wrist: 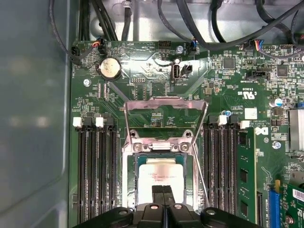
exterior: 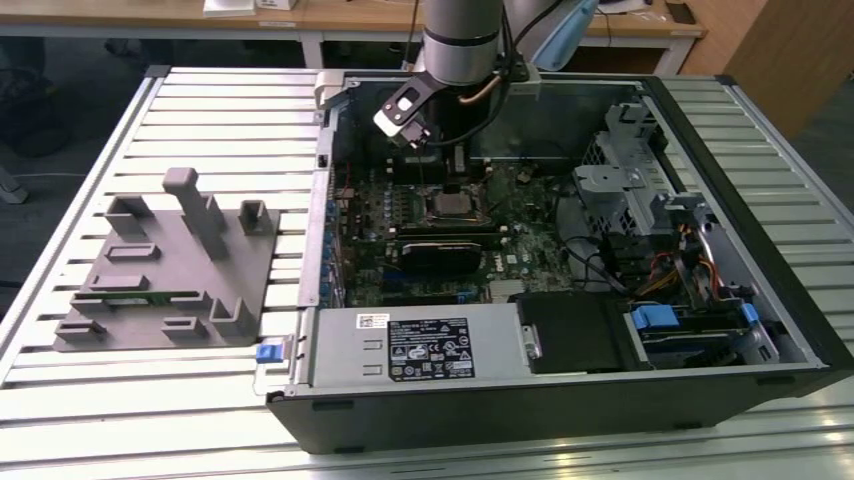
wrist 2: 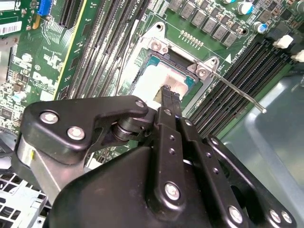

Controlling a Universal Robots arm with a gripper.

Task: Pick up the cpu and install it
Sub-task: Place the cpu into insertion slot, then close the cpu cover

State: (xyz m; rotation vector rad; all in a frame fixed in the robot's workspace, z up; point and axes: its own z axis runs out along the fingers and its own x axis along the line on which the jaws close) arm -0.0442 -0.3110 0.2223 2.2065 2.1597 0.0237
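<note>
The cpu (wrist: 159,172) lies flat in the motherboard socket, its silvery-white top framed by a thin darker rim. It shows in the second wrist view too, as the cpu (wrist 2: 151,80), and from outside as the cpu (exterior: 457,207) in the middle of the board. My gripper (wrist: 163,192) is directly above it, fingers shut side by side with nothing between them. Their tips reach the chip's top near one edge, also seen at the gripper (wrist 2: 167,94). In the exterior view the gripper (exterior: 454,186) reaches down into the open computer case. Whether the tips press on the chip I cannot tell.
The socket's metal load plate (wrist: 165,105) stands flipped open beyond the chip, and its thin lever (wrist 2: 237,90) sticks out sideways. Memory slots (wrist: 97,175) flank the socket. A grey tray (exterior: 160,270) lies on the slatted table at the exterior view's left. Cables and drive cages (exterior: 641,190) fill the case's right.
</note>
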